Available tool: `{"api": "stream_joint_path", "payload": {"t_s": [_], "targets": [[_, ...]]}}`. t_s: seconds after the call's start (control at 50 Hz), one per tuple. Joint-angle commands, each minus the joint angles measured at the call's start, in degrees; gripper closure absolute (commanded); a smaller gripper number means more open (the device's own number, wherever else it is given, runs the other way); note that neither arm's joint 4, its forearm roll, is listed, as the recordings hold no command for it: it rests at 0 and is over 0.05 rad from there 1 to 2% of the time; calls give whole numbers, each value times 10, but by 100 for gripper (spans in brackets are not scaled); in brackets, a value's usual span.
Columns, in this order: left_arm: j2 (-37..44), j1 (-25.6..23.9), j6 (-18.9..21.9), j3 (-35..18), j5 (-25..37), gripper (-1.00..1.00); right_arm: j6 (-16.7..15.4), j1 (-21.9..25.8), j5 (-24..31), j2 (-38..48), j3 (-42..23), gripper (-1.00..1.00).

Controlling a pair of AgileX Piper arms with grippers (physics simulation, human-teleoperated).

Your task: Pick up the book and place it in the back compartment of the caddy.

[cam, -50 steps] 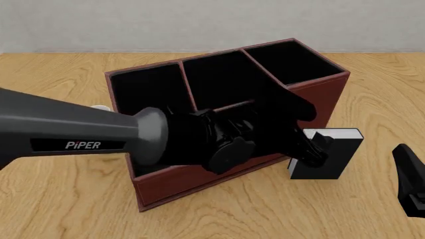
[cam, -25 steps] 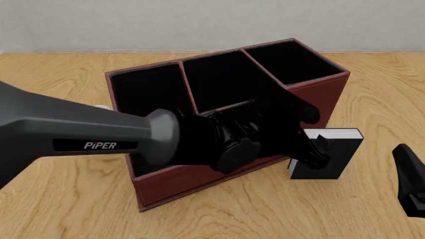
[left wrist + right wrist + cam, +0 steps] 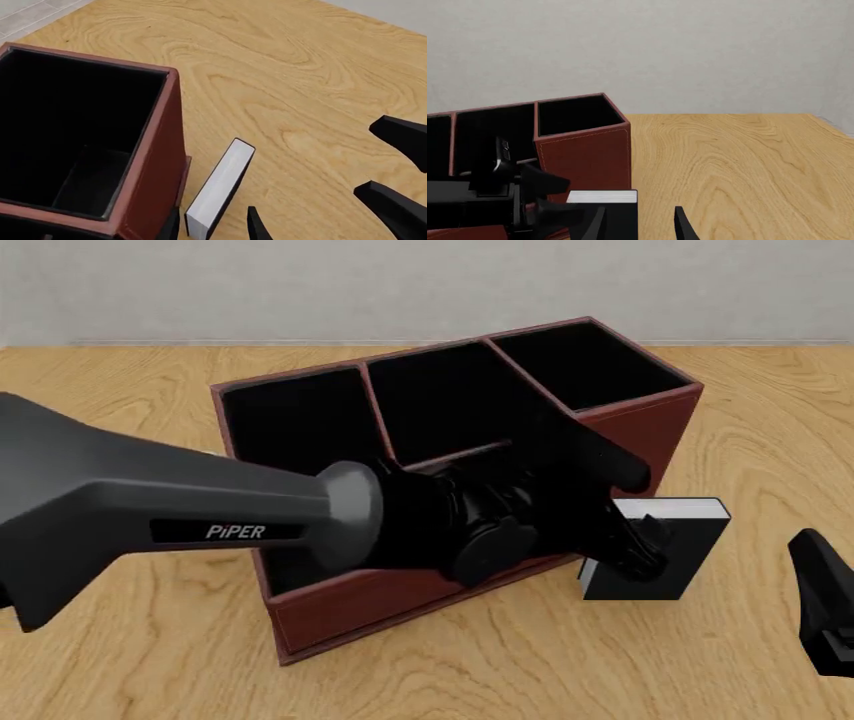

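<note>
Left wrist view: the left claw (image 3: 211, 226) is open around the book (image 3: 219, 190), white page edges showing, beside the caddy (image 3: 157, 165)'s black-lined cell. Front view: the right claw (image 3: 827, 605) is sitting apart; whether spread, cannot tell.

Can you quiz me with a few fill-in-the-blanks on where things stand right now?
1. The book stands on the table just outside the ____.
2. The ____ gripper is at the book, its fingers either side of it.
3. The book's covers are ____, its page edges white.
4. The right gripper holds ____.

Missing words: caddy; left; black; nothing
</note>
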Motion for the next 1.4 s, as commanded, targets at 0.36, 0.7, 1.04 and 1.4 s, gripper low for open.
{"api": "stream_joint_path", "payload": {"t_s": [0.36,0.7,1.04,1.4], "targets": [[34,0,-5,-25,16,-100,0,0,0,0,0,-100],[48,-3,-13,-34,28,-100,0,0,0,0,0,-100],[36,-1,-10,-28,19,-100,0,0,0,0,0,-100],[-4,-13,-5,3,-13,100,0,0,0,0,0,-100]]}}
